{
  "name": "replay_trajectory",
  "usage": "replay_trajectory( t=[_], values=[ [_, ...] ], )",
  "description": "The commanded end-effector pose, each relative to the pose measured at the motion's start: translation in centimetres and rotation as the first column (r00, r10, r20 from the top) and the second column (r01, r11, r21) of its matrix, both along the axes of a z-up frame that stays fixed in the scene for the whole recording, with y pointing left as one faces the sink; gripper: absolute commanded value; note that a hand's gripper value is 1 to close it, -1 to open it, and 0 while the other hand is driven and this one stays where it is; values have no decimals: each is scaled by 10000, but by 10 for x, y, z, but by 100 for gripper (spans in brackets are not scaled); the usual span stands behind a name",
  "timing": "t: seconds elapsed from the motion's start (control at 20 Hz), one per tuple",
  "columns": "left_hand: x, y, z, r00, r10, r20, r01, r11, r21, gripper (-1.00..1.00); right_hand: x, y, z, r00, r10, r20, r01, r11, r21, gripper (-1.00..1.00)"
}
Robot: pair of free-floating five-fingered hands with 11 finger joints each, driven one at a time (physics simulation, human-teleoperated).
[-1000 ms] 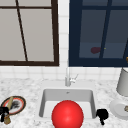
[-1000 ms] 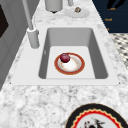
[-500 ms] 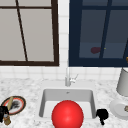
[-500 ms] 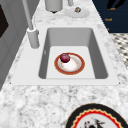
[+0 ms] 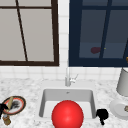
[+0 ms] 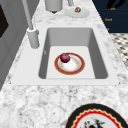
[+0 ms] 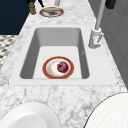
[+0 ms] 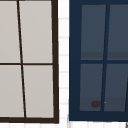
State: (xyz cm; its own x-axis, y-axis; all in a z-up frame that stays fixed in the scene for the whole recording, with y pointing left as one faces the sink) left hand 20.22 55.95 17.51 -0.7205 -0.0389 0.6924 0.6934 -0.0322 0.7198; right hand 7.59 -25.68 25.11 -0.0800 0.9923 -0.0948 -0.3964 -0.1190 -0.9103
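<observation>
- sink (image 6: 100,62): its basin runs lengthwise side to side in front of the faucet (image 6: 32,35), set into the marble counter (image 6: 37,100).
- red ball (image 5: 67,115): in the front view, round, so no long axis, covering the front of the basin.
- red-rimmed plate (image 6: 69,64): lies flat on the sink floor, carrying a dark red fruit (image 6: 65,57) on the side toward the faucet.
- patterned plate (image 5: 15,105): on the counter left of the sink, a stick-like piece across it pointing up and right.
- right hand (image 5: 102,115): at the sink's right front corner, near the ball; fingers look curled downward, around nothing.
- left hand (image 5: 2,108): at the picture's left edge beside the patterned plate; cannot tell its fingers.
</observation>
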Motion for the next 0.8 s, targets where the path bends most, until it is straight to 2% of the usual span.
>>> replay_trajectory(
  t=[0.0,0.25,0.55,0.75],
  values=[
    [8,-1,14,10000,40,-45,-40,10000,0,-100,0,0,0,10000,0,0,0,10000,0,0],
    [18,-8,34,9978,416,-521,-422,9991,-97,-100,0,0,0,10000,0,0,0,10000,0,0],
    [33,-16,51,9956,556,-752,-573,9981,-211,-100,0,0,0,10000,0,0,0,10000,0,0],
    [42,-24,60,9958,571,-717,-583,9982,-146,-100,0,0,0,10000,0,0,0,10000,0,0]
  ],
)
